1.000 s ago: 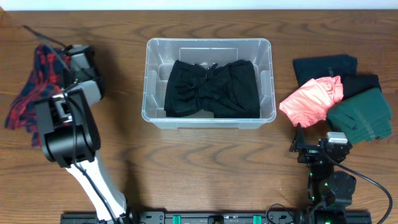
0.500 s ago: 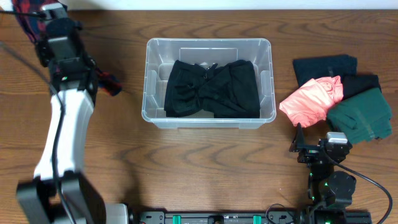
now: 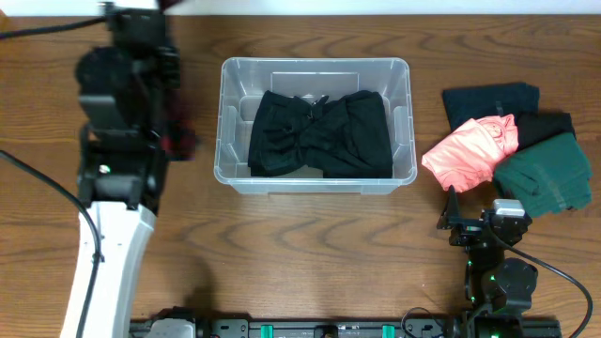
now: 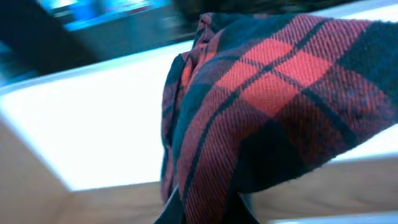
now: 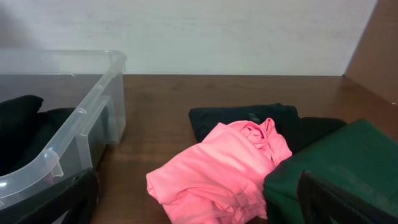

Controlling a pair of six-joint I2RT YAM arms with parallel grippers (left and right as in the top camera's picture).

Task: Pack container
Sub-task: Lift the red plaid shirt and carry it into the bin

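We have swung the left gripper, clamped on plaid cloth, toward the container; right gripper jaws stand apart.

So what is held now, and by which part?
The left gripper is shut on the plaid cloth, at a bunched fold; which edge cannot be told. The right gripper holds nothing.

Container clear glossy plastic; table matt wood grain; plaid cloth coarse weave, probably flannel.
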